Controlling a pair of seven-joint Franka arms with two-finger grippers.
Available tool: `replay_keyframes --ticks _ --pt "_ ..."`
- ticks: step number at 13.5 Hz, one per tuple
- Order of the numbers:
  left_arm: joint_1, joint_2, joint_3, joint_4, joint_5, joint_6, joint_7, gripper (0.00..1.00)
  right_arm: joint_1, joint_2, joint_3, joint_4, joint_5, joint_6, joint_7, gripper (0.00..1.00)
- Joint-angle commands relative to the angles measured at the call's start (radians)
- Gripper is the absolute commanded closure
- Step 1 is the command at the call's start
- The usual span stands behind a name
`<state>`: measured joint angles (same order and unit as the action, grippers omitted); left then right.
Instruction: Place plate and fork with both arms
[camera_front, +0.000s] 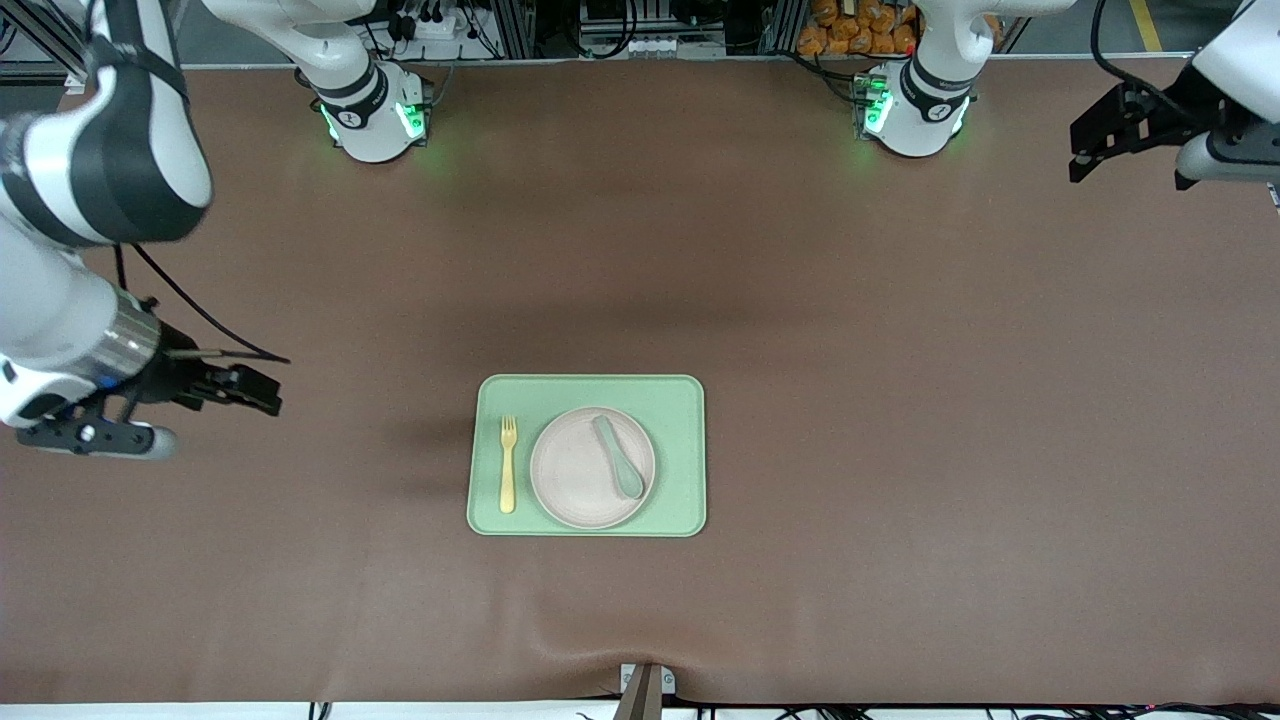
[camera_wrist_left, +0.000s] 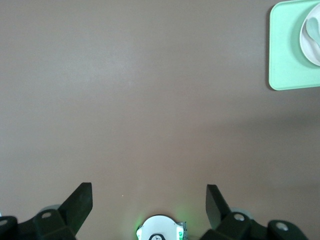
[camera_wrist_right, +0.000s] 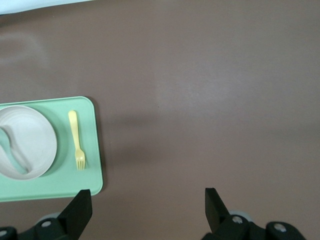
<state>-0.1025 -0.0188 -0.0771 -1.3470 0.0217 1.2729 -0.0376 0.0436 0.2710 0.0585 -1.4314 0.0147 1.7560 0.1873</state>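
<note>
On the green tray the plate and fork already lie side by side, so we keep both spread hands, left hand and right hand, clear above the desk.

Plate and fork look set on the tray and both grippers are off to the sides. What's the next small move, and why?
Probably just drawing the right arm further back from the tray. The yellow fork lies on the green tray beside the round pink plate, which carries a green spoon. The right gripper and left gripper are open, over bare table.
</note>
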Motion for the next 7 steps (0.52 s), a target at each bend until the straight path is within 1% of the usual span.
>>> replay_keyframes --ticks 1,4,6,7 --pt "-0.003 -0.035 0.016 -0.034 -0.023 -0.029 0.045 0.0 -0.044 -0.103 0.03 -0.032 -0.005 -0.061 -0.064 0.0" --pt "-0.002 -0.032 0.017 -0.031 -0.031 -0.029 0.042 0.0 -0.054 -0.197 0.024 -0.052 -0.004 -0.141 -0.071 0.0" --pt "0.004 -0.038 0.016 -0.031 -0.029 -0.033 0.028 0.0 -0.051 -0.283 0.008 -0.098 0.002 -0.17 -0.075 0.0" --pt "0.024 -0.055 0.01 -0.031 -0.032 -0.043 0.03 0.0 -0.051 -0.318 0.001 -0.115 0.005 -0.171 -0.078 0.0"
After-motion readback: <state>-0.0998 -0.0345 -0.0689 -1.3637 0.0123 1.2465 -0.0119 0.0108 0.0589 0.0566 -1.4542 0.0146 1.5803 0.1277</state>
